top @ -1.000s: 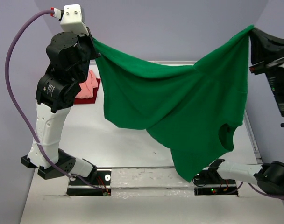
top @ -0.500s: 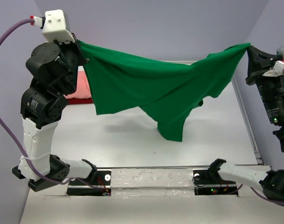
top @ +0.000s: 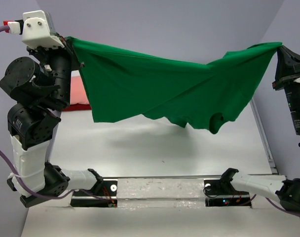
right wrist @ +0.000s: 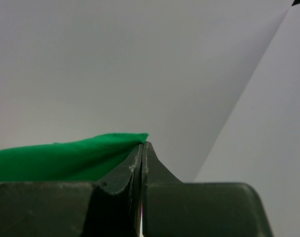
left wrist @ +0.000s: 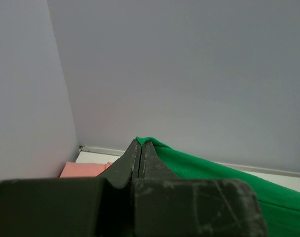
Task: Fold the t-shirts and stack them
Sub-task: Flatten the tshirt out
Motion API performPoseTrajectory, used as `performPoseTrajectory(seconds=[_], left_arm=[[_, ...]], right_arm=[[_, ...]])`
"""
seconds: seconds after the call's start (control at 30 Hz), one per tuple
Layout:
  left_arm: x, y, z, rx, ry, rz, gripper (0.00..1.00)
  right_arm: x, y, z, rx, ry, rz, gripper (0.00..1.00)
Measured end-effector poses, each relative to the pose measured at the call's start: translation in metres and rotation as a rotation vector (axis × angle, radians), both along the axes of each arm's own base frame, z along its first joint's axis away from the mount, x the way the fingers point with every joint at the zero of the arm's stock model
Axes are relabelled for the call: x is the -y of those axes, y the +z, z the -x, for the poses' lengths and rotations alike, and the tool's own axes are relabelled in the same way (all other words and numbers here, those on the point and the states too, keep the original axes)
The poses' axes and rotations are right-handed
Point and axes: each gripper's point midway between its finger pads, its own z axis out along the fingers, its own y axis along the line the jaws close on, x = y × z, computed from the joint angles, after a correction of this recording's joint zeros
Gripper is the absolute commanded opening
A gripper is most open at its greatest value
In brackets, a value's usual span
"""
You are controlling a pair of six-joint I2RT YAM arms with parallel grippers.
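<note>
A bright green t-shirt hangs stretched in the air between both arms, sagging in the middle above the table. My left gripper is shut on its left corner, high at the upper left; the wrist view shows green cloth pinched at the left gripper's fingertips. My right gripper is shut on the opposite corner at the upper right, and green cloth trails left from the right gripper's tips. A salmon pink t-shirt lies at the back left on a dark red one, mostly hidden behind the left arm.
The white table lies below the hanging shirt, with a raised rim along its right side. Grey walls close in on the back and both sides. Both arm bases sit at the near edge.
Both arms moved outward and drew the green shirt taut. Its long hanging tail rose from near the table's front edge to a shallow sag. The left arm swung left.
</note>
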Motion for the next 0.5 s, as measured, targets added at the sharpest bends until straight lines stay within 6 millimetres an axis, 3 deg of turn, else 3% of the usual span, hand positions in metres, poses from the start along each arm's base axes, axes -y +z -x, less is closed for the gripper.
performPoseTrajectory(seconds=[0.27,0.5], left_arm=[[-0.017,-0.006,0.014,-0.004,0.031,0.005,0.0],[-0.029,-0.025,0.03,-0.027,0.02,0.009,0.0]], right_arm=[[0.009,-0.009,-0.004,-0.034,-0.062,-0.002,0.0],[0.041,-0.026,0.021,-0.062,-0.086,-0.042,0.0]])
